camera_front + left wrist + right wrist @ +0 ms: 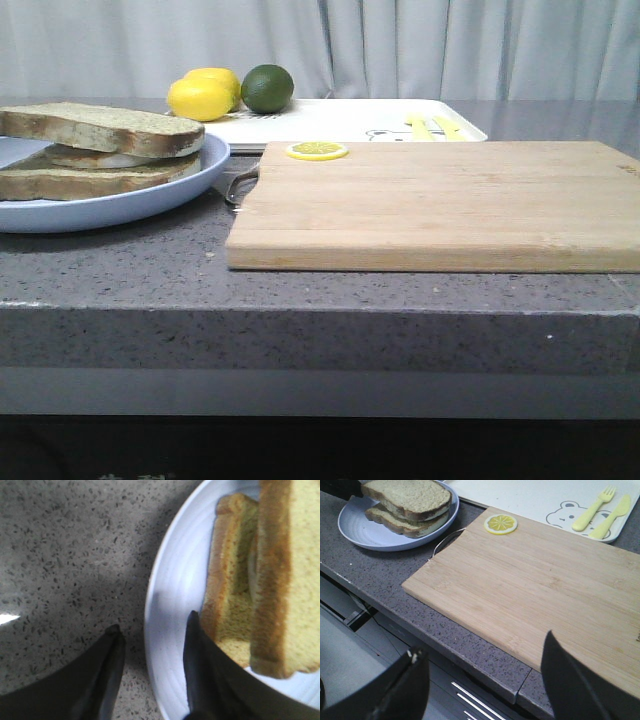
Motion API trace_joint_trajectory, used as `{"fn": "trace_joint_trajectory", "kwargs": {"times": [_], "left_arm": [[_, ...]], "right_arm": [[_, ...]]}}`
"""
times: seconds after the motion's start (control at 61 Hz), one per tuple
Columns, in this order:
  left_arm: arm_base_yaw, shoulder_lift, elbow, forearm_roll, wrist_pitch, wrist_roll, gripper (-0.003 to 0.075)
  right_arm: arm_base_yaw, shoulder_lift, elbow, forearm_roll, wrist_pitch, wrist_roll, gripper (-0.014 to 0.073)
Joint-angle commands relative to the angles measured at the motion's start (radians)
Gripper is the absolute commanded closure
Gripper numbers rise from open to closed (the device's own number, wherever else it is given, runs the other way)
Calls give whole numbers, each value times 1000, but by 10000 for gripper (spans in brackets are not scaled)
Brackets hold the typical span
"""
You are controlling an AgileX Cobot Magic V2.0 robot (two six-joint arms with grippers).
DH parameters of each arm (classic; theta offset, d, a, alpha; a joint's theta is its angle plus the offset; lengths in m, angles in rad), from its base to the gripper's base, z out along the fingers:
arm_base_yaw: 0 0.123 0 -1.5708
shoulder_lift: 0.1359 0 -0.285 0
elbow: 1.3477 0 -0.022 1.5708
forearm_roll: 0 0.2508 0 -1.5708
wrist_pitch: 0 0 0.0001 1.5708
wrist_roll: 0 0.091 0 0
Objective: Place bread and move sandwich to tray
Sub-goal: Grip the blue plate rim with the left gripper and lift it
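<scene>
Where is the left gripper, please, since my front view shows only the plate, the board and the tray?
Observer: The left gripper hangs at the blue plate rim, jaws open, one over the plate, one over the counter.
Operator: And the right one?
Observer: The right gripper hovers open by the cutting board, at the counter's front edge.
Operator: What are the yellow strips on the tray?
Observer: A fork and knife, beside a bear drawing on the tray.

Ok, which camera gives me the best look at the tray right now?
The right wrist view: it looks down on the tray, showing its white surface, bear drawing and yellow fork and knife. The front view shows the tray only as a thin edge-on strip behind the cutting board. The left wrist view doesn't show it.
</scene>
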Motion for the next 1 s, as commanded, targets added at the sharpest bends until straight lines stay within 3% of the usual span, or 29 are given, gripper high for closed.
{"fn": "trace_joint_trajectory", "kwargs": {"times": [0.0, 0.426, 0.754, 0.984], "left_arm": [[2, -21, -34, -48, -18, 4, 447], [-2, 25, -34, -68, -17, 12, 457], [-2, 25, -34, -101, -15, 32, 734], [-2, 11, -49, -154, -5, 42, 741]], "right_arm": [[-2, 1, -23, 13, -76, 2, 95], [-2, 1, -23, 13, -76, 2, 95], [-2, 1, -23, 13, -76, 2, 95], [-2, 1, -23, 13, -76, 2, 95]]}}
